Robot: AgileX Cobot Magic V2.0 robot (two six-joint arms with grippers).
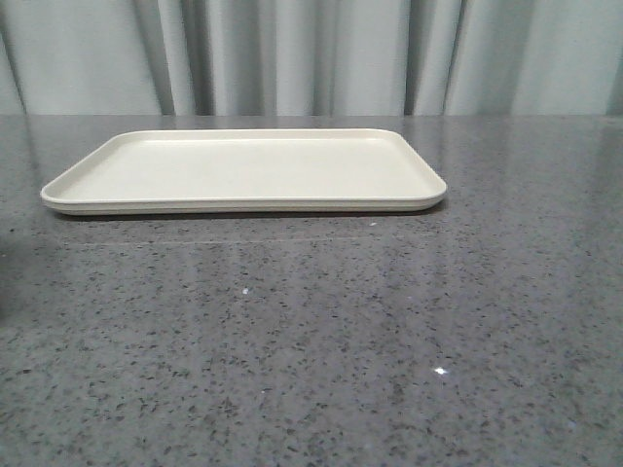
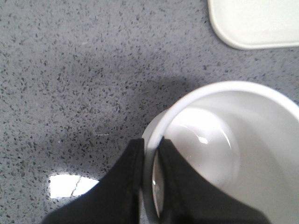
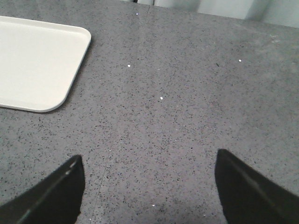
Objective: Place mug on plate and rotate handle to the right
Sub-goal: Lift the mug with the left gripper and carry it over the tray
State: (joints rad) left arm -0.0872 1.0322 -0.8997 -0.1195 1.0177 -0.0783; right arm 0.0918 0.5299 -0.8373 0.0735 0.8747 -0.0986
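The cream-white plate (image 1: 243, 170) lies flat at the back of the grey table, nothing on it. The white mug (image 2: 233, 140) shows only in the left wrist view, seen from above into its bare inside. My left gripper (image 2: 152, 149) is shut on the mug's rim, one black finger outside the wall and one inside. A corner of the plate (image 2: 254, 23) lies a short way beyond the mug. The handle is hidden. My right gripper (image 3: 148, 161) hangs open over bare table, the plate's corner (image 3: 39, 60) off to one side. Neither gripper nor the mug appears in the front view, but for a dark bit at its left edge.
Speckled grey stone table (image 1: 321, 331) fills the front view. Grey curtains (image 1: 311, 53) hang behind its far edge. Bright light spots reflect off the table top (image 2: 70, 185).
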